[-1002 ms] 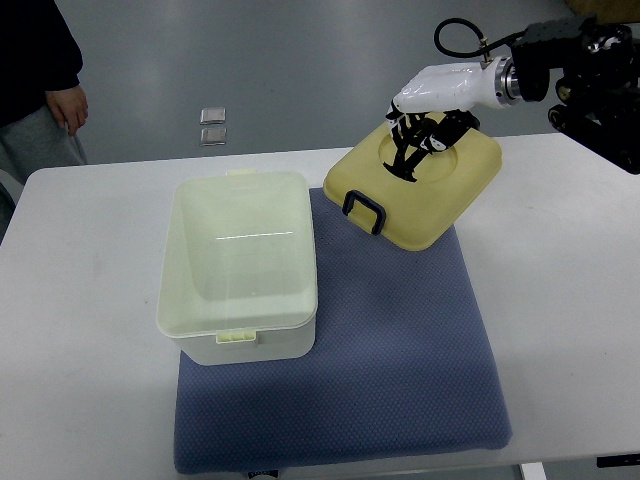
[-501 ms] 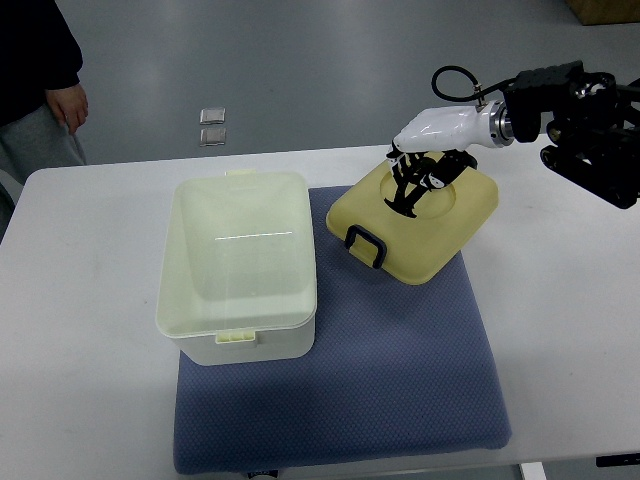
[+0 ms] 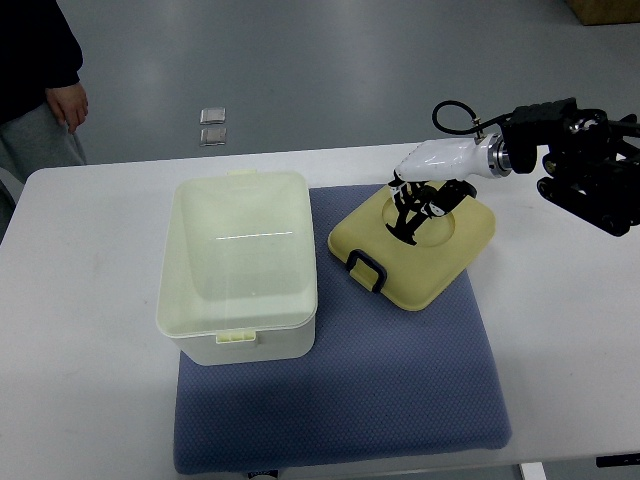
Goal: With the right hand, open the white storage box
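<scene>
The white storage box [image 3: 240, 265] stands open on the left part of the blue mat [image 3: 400, 380], its inside empty. Its cream lid [image 3: 413, 244] with a dark latch [image 3: 365, 267] lies tilted on the mat to the box's right. My right hand [image 3: 415, 195] comes in from the right edge and its dark fingers [image 3: 405, 212] are curled into the round recess on the lid's top, holding it. The left arm does not show.
A white table [image 3: 80, 330] carries the mat. A person stands at the upper left, with a hand [image 3: 68, 105] hanging beside the table's far corner. Two small grey squares [image 3: 212, 126] lie on the floor beyond the table.
The right hand has carried the lid downward and slightly left, lowering it from above the table's far edge onto the mat. The box has not moved.
</scene>
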You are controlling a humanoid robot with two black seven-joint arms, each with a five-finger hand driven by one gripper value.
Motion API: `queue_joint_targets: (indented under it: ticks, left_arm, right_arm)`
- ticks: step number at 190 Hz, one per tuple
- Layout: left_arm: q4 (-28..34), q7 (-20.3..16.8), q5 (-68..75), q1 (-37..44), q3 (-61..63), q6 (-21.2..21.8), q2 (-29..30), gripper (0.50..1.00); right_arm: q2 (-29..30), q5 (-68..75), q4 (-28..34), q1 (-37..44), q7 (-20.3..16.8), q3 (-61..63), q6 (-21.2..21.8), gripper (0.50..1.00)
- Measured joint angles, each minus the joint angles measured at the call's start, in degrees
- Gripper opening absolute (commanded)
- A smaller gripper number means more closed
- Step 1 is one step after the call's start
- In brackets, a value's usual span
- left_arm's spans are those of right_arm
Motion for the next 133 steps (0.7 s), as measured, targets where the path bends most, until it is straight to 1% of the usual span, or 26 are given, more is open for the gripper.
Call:
queue_joint_targets:
  ticks: [21, 23, 28, 29, 30, 32, 33, 34, 35, 36, 37, 38, 39, 40, 41, 42, 43, 44, 45, 46, 47, 48, 49, 51, 99, 133]
  left_arm:
    - [0.0, 0.0, 0.0, 0.0, 0.0, 0.0, 0.0, 1.000]
    - [0.0, 0.0, 0.0, 0.0, 0.0, 0.0, 0.0, 1.000]
    - [0.0, 0.0, 0.0, 0.0, 0.0, 0.0, 0.0, 1.000]
    - [0.0, 0.0, 0.0, 0.0, 0.0, 0.0, 0.0, 1.000]
    - [0.0, 0.0, 0.0, 0.0, 0.0, 0.0, 0.0, 1.000]
    - [0.0, 0.0, 0.0, 0.0, 0.0, 0.0, 0.0, 1.000]
    - [0.0, 0.0, 0.0, 0.0, 0.0, 0.0, 0.0, 1.000]
    - [0.0, 0.0, 0.0, 0.0, 0.0, 0.0, 0.0, 1.000]
    - [0.0, 0.0, 0.0, 0.0, 0.0, 0.0, 0.0, 1.000]
    - [0.0, 0.0, 0.0, 0.0, 0.0, 0.0, 0.0, 1.000]
    - [0.0, 0.0, 0.0, 0.0, 0.0, 0.0, 0.0, 1.000]
    - [0.0, 0.0, 0.0, 0.0, 0.0, 0.0, 0.0, 1.000]
    - [0.0, 0.0, 0.0, 0.0, 0.0, 0.0, 0.0, 1.000]
    - [0.0, 0.0, 0.0, 0.0, 0.0, 0.0, 0.0, 1.000]
    - [0.0, 0.0, 0.0, 0.0, 0.0, 0.0, 0.0, 1.000]
    - [0.0, 0.0, 0.0, 0.0, 0.0, 0.0, 0.0, 1.000]
    - [0.0, 0.0, 0.0, 0.0, 0.0, 0.0, 0.0, 1.000]
    - [0.0, 0.0, 0.0, 0.0, 0.0, 0.0, 0.0, 1.000]
    - [0.0, 0.0, 0.0, 0.0, 0.0, 0.0, 0.0, 1.000]
    - [0.0, 0.0, 0.0, 0.0, 0.0, 0.0, 0.0, 1.000]
    - [0.0, 0.0, 0.0, 0.0, 0.0, 0.0, 0.0, 1.000]
    - [0.0, 0.0, 0.0, 0.0, 0.0, 0.0, 0.0, 1.000]
    - [0.0, 0.0, 0.0, 0.0, 0.0, 0.0, 0.0, 1.000]
    - [0.0, 0.0, 0.0, 0.0, 0.0, 0.0, 0.0, 1.000]
    - [0.0, 0.0, 0.0, 0.0, 0.0, 0.0, 0.0, 1.000]
    - [0.0, 0.0, 0.0, 0.0, 0.0, 0.0, 0.0, 1.000]
  right_arm:
    - [0.3, 0.0, 0.0, -0.3, 0.0, 0.0, -0.1, 0.500]
    - [0.3, 0.0, 0.0, -0.4, 0.0, 0.0, -0.1, 0.511]
    - [0.4, 0.1, 0.0, -0.4, 0.0, 0.0, -0.1, 0.566]
    - [0.4, 0.1, 0.0, -0.4, 0.0, 0.0, -0.1, 0.566]
    - [0.4, 0.1, 0.1, -0.4, 0.0, 0.0, -0.1, 0.588]
    - [0.4, 0.1, 0.1, -0.4, 0.0, 0.0, -0.1, 0.588]
    - [0.4, 0.2, 0.1, -0.4, 0.0, 0.0, -0.1, 0.613]
    - [0.4, 0.2, 0.1, -0.4, 0.0, 0.1, -0.1, 0.613]
    - [0.4, 0.2, 0.1, -0.4, 0.0, 0.1, -0.1, 0.637]
    - [0.4, 0.2, 0.1, -0.4, 0.0, 0.1, 0.0, 0.637]
    - [0.4, 0.2, 0.1, -0.4, 0.0, 0.1, 0.0, 0.672]
    - [0.4, 0.3, 0.1, -0.4, 0.0, 0.1, 0.0, 0.672]
    - [0.4, 0.3, 0.1, -0.4, 0.0, 0.1, 0.0, 0.713]
    - [0.4, 0.3, 0.1, -0.4, 0.0, 0.1, 0.0, 0.713]
    - [0.4, 0.3, 0.1, -0.4, 0.0, 0.1, 0.0, 0.755]
    - [0.4, 0.3, 0.1, -0.4, 0.0, 0.1, 0.0, 0.756]
    - [0.4, 0.4, 0.1, -0.4, 0.0, 0.1, 0.0, 0.800]
    - [0.4, 0.4, 0.1, -0.4, 0.0, 0.1, 0.0, 0.801]
    - [0.5, 0.4, 0.1, -0.4, 0.0, 0.1, 0.0, 0.837]
    - [0.5, 0.4, 0.1, -0.4, 0.0, 0.1, 0.0, 0.838]
    - [0.5, 0.4, 0.1, -0.4, 0.0, 0.1, 0.0, 0.868]
    - [0.5, 0.5, 0.1, -0.4, 0.0, 0.2, 0.0, 0.868]
    - [0.5, 0.5, 0.1, -0.4, 0.0, 0.2, 0.0, 0.889]
    - [0.5, 0.6, 0.1, -0.4, 0.1, 0.2, 0.0, 0.901]
    - [1.1, 3.6, 1.8, 0.0, 0.3, 0.7, 1.2, 0.921]
    - [0.2, 9.5, 4.9, 0.8, 0.4, 1.9, 4.6, 0.924]
